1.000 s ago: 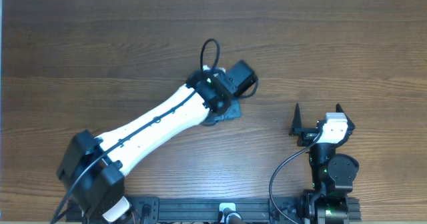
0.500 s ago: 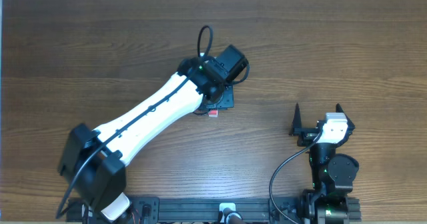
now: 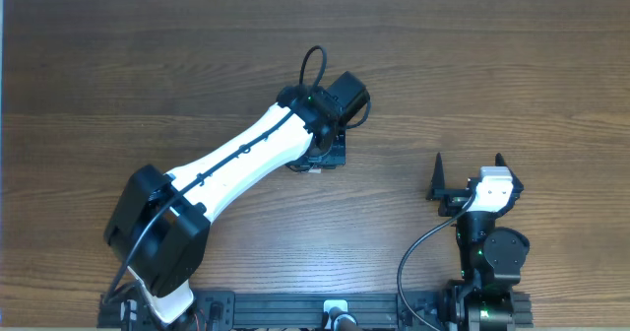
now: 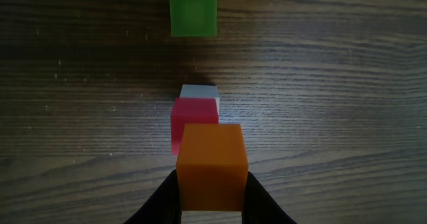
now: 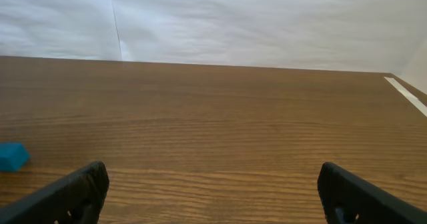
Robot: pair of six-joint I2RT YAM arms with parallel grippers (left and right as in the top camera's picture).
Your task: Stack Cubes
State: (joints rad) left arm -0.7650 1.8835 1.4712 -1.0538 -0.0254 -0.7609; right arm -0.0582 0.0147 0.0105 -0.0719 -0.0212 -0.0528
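My left gripper [image 4: 211, 187] is shut on an orange cube [image 4: 211, 161] and holds it above the table. Just past it stands a red cube [image 4: 194, 116], which seems to rest on a white cube [image 4: 199, 91] whose edge peeks out. A green cube [image 4: 193, 11] lies farther off on the wood. From above, the left gripper [image 3: 325, 149] is near the table's middle, with a sliver of the red cube [image 3: 313, 167] showing at its edge. My right gripper [image 3: 468, 176] stands open and holds nothing at the right front. A blue cube [image 5: 12, 156] lies off to its side.
The wooden table [image 3: 512, 65] is bare across its far side and its right half. A pale wall [image 5: 267, 24] rises behind the table's far edge. A black rail [image 3: 335, 306] with both arm bases runs along the front edge.
The left arm swung left, uncovering the red cube, then came back slightly right over it with the orange cube held. The right arm has not moved.
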